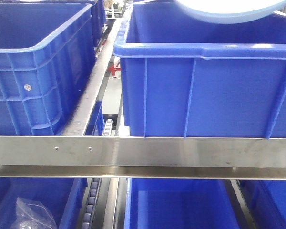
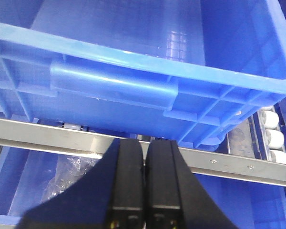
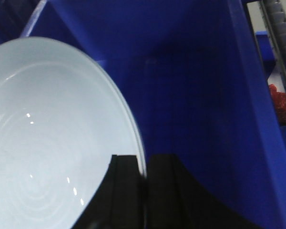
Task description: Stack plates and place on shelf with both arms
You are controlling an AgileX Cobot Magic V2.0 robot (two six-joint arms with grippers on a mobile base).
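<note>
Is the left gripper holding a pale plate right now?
No, the left gripper has its black fingers pressed together with nothing between them, facing the blue plastic crate.

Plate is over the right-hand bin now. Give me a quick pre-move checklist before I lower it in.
1. Right gripper clamped on the plate rim: ok.
2. Plate above the right blue bin opening: ok, its edge shows over the bin in the front view.
3. Bin floor free under the plate: cannot tell, the plate hides it.
4. One plate or a stack of two: cannot tell.
5. Left gripper shut, empty, in front of the other blue bin: ok.
</note>
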